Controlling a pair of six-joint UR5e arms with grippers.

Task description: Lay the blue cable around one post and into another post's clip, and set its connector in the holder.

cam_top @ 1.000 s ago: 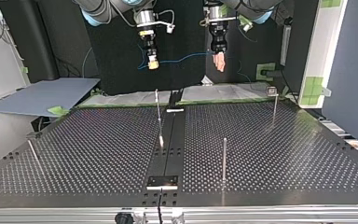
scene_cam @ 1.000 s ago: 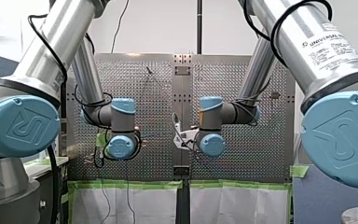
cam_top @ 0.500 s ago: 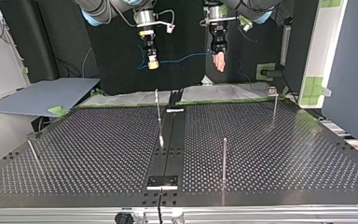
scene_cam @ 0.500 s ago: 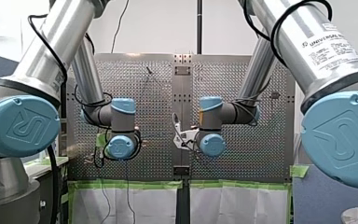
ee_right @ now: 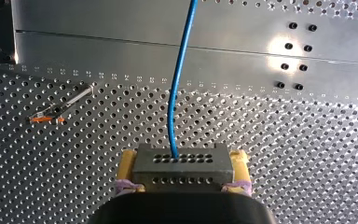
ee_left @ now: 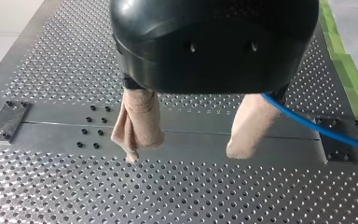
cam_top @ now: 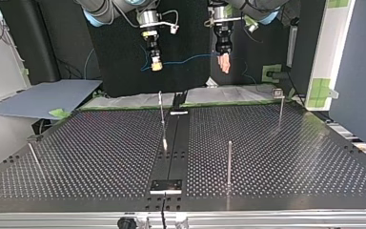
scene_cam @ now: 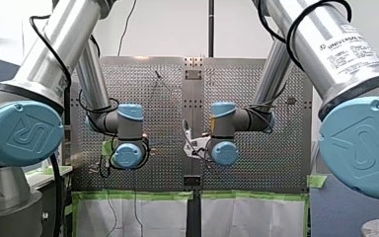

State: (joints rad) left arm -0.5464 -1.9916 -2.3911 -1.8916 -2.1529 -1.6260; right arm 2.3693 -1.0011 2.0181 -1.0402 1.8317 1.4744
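While the top view shows the thin blue cable (cam_top: 186,60) strung high at the far end, the left wrist view shows my left gripper (ee_left: 185,154) spread apart beside it. Right wrist view: my right gripper (ee_right: 182,161) clamps its grey perforated connector (ee_right: 182,171).

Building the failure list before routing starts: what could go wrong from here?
1. My left gripper is open and the blue cable only runs past one finger, so it may slip free once the arms move.
2. My right gripper clamps the connector by its sides alone; a tug on the cable could twist it.
3. Thin posts stand below; the cable could snag the wrong one.
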